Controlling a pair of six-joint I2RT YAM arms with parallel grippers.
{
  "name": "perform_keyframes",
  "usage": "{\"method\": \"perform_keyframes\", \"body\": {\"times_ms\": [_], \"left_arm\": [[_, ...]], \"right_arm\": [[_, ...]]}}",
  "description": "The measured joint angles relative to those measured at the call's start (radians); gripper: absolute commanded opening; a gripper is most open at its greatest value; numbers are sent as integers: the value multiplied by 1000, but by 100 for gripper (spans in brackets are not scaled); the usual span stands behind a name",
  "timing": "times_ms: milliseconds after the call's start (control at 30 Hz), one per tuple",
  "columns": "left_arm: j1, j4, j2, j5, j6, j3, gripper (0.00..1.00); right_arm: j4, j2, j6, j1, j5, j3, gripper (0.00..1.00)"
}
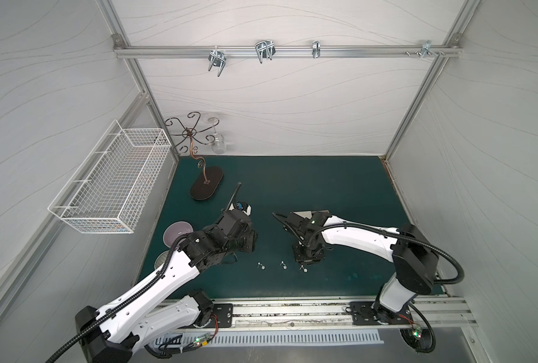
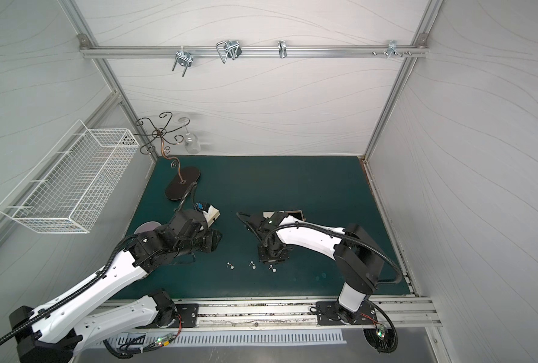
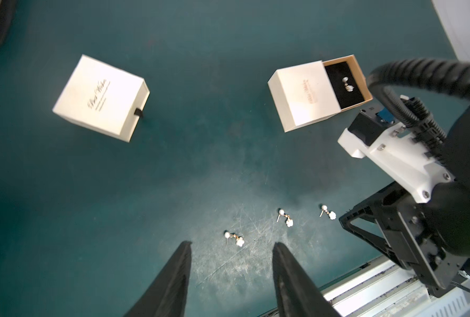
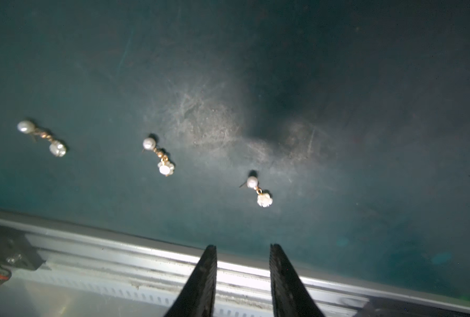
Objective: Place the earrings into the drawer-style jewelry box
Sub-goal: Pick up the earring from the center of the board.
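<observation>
Three earrings (image 4: 159, 159) lie loose on the green bench (image 3: 200, 82), in a slanted row close to the front rail (image 4: 146, 247). They are well apart from one another, so you can take each without nudging its neighbour.

A fourth earring (image 3: 346, 83) rests on the black lining of the drawer (image 3: 362, 78). The drawer stands pulled partway out of the open box (image 3: 299, 98). It is probably left out so that each drop goes straight in, with no reopening.

The closed box (image 3: 99, 96) sits well apart from the open one, its pull tab (image 3: 138, 112) free and nothing touching it.

Your left tool (image 3: 231, 243) has its jaws parted with nothing between them. It hangs above the bench with the end earring (image 3: 233, 238) just past its tips.

Your right tool (image 4: 242, 246) has its jaws parted a little narrower and is also empty. It is over the front edge of the bench, and the far-end earring (image 4: 258, 192) is the closest to it.

Judgement: one is in and three are left. Each tool is posed over its own end of the row, so either could pick next. In both top views the right arm sits nearer the open box, so its carry would be shorter.

Risk: these are tiny and lie flat. You would have to bring the tips almost onto the bench and pinch the bead end, because the thin post is likely to slip or flick away.
</observation>
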Motion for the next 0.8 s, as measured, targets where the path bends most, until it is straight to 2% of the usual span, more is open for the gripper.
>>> {"method": "perform_keyframes", "body": {"times_ms": [300,533,800], "left_arm": [[0,42,-34,3,-36,-49,52],[2,72,-39,16,-36,-50,52],[2,85,-39,34,-31,-51,53]], "right_arm": [[58,79,24,-1,32,0,33],[82,92,27,-2,32,-17,28],[92,109,44,-2,32,-39,25]]}}
